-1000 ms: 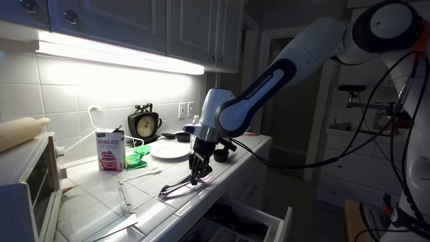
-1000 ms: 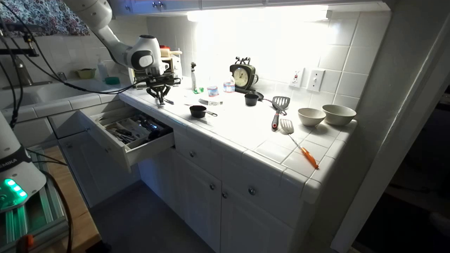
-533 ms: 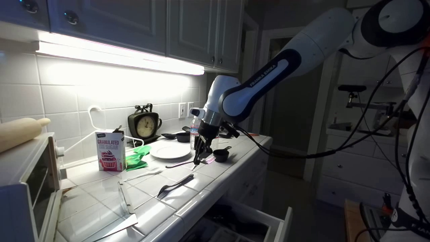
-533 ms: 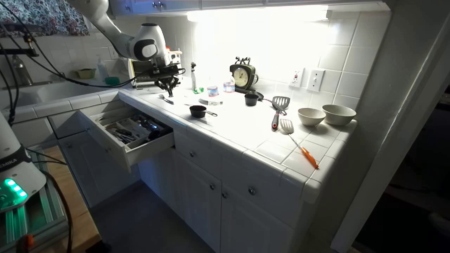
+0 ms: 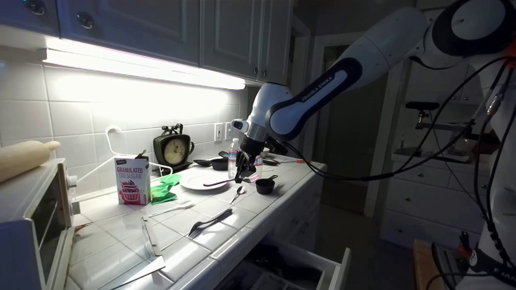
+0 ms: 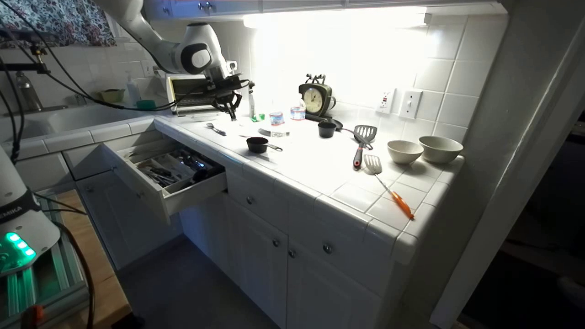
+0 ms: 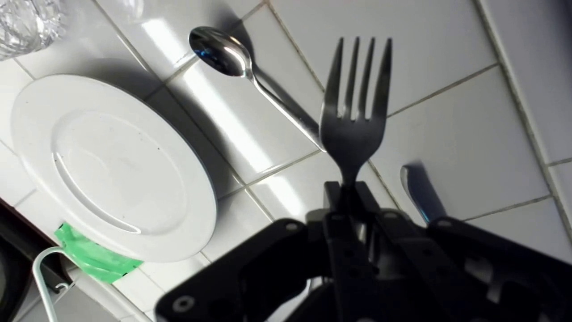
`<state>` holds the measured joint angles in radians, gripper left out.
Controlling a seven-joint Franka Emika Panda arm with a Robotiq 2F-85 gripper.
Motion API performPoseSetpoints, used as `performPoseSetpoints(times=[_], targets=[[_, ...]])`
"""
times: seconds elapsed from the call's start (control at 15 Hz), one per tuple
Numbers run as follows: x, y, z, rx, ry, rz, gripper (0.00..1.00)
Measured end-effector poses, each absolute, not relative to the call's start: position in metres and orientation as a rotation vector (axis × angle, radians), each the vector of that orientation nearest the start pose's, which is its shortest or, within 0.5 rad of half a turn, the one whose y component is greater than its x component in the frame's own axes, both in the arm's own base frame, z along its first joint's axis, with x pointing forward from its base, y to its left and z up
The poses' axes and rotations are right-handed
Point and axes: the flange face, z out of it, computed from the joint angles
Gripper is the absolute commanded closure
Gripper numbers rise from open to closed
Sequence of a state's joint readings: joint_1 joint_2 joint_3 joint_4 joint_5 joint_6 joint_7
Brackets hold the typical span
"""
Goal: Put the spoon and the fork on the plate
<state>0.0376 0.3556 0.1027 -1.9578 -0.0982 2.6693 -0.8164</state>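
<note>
My gripper (image 7: 351, 192) is shut on the neck of a metal fork (image 7: 353, 129), whose tines point away from the jaws. The held fork hangs above the white tiles; in an exterior view its handle (image 5: 215, 184) crosses in front of the plate's near edge. On the counter lies the shiny spoon (image 7: 219, 51), below the gripper (image 5: 240, 179) and near the plate. The round white plate (image 7: 120, 165) sits to the left in the wrist view. A dark fork (image 5: 207, 223) rests nearer the counter's front edge; only its handle end (image 7: 413, 190) shows in the wrist view.
A black measuring cup (image 5: 265, 186) stands close to the spoon. Behind the gripper is a clear water bottle (image 5: 232, 157). A sugar box (image 5: 133, 181), green bag (image 5: 163, 193) and pale utensil (image 5: 173, 208) lie left of the plate. A drawer (image 6: 196, 196) juts out below.
My gripper has lifted the fork off the counter and carried it up and over toward the plate's side. The dark fork and the spoon have come into clear view beneath it.
</note>
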Motion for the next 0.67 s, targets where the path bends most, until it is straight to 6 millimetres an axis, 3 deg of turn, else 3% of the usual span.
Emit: performPoseSetpoints(times=[0.33, 0.6, 0.67], targets=[[0.653, 0.080, 0.334, -2.838, -1.645, -0.548, 0.98], [0.664, 0.067, 0.328, -2.915, -1.528, -0.556, 0.98], [0.666, 0.064, 0.326, -2.936, -1.491, -0.557, 0.92]])
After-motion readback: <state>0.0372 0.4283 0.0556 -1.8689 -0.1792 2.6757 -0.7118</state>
